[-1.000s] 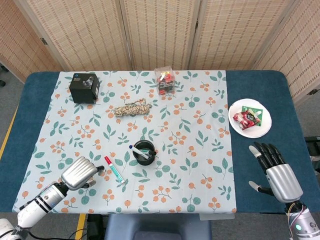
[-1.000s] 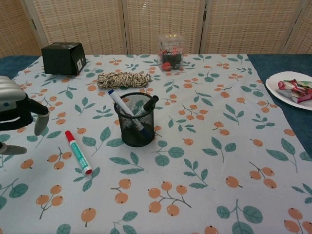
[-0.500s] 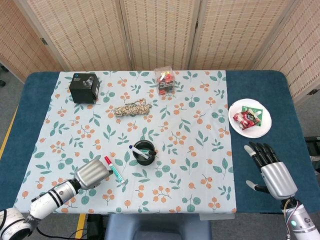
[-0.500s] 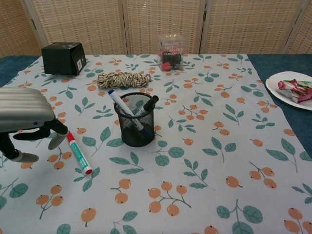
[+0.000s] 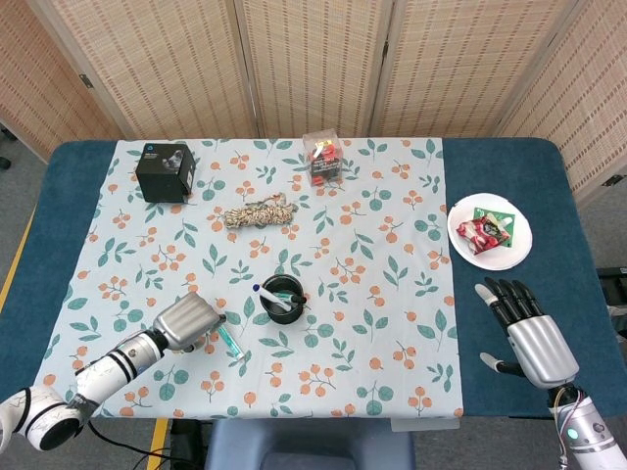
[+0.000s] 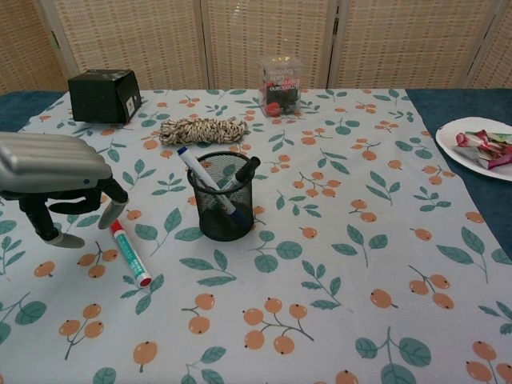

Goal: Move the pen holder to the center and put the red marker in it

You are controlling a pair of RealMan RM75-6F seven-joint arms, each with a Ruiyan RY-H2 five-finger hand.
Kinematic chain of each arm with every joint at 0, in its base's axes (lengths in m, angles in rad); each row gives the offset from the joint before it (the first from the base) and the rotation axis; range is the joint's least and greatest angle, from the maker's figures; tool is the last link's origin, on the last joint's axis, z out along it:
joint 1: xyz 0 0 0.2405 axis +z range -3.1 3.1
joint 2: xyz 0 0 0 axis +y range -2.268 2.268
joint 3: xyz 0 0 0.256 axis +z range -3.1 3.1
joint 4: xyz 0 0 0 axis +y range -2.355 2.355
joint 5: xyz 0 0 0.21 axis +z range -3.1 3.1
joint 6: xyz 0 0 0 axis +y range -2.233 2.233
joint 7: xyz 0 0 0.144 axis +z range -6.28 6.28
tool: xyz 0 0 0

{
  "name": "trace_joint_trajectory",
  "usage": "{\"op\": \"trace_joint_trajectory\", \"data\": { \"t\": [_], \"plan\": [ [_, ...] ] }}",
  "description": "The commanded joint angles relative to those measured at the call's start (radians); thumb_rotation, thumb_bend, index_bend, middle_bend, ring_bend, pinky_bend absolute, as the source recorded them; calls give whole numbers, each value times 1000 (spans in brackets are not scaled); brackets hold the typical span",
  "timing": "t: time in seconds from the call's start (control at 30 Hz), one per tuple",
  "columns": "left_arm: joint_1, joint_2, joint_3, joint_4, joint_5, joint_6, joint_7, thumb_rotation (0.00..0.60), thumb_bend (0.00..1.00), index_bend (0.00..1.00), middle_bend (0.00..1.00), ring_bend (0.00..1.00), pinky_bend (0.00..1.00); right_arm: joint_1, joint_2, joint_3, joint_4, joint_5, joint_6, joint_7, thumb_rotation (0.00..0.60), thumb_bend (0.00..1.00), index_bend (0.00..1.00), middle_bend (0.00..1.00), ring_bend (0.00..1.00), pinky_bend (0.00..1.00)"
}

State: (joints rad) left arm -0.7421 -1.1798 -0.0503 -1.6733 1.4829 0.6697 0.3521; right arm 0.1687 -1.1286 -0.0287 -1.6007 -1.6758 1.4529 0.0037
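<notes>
The black mesh pen holder stands near the middle of the floral cloth, with a blue-capped pen and a dark pen in it. The red marker, with a red cap and a white and green barrel, lies flat on the cloth to its left. My left hand hovers over the marker's capped end with its fingers hanging down and apart, holding nothing. My right hand is over the blue table at the front right, fingers spread and empty; the chest view does not show it.
A black box sits at the back left, a coil of rope behind the holder, and a clear box with red items at the back centre. A white plate with snack packets lies at the right.
My left hand has moved right across the cloth and now covers the marker's capped end. My right hand has drifted slightly forward and inward. Marker and holder have not moved.
</notes>
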Motion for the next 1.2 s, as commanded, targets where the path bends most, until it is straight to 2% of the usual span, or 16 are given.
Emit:
{"op": "trace_joint_trajectory", "data": {
  "t": [0.03,0.33,0.8,1.03,1.2],
  "plan": [
    [-19,-24,7,20,-3,-15,-3,600,303,549,911,878,869,-3,2,0,-1,-2,5,3,600,103,0,0,0,0],
    [-67,-86,21,64,-56,-59,50,600,305,550,911,878,869,-10,18,-4,0,-18,21,30,600,103,0,0,0,0],
    [-124,-123,34,53,-170,-78,156,600,306,549,912,878,869,-13,28,-3,-4,-26,26,46,600,103,0,0,0,0],
    [-165,-154,36,79,-232,-92,200,600,305,550,911,878,869,-18,34,-5,-6,-34,36,55,600,103,0,0,0,0],
    [-183,-171,55,98,-269,-97,221,600,305,551,911,878,869,-27,41,-5,-3,-44,58,69,600,103,0,0,0,0]
  ]
}}
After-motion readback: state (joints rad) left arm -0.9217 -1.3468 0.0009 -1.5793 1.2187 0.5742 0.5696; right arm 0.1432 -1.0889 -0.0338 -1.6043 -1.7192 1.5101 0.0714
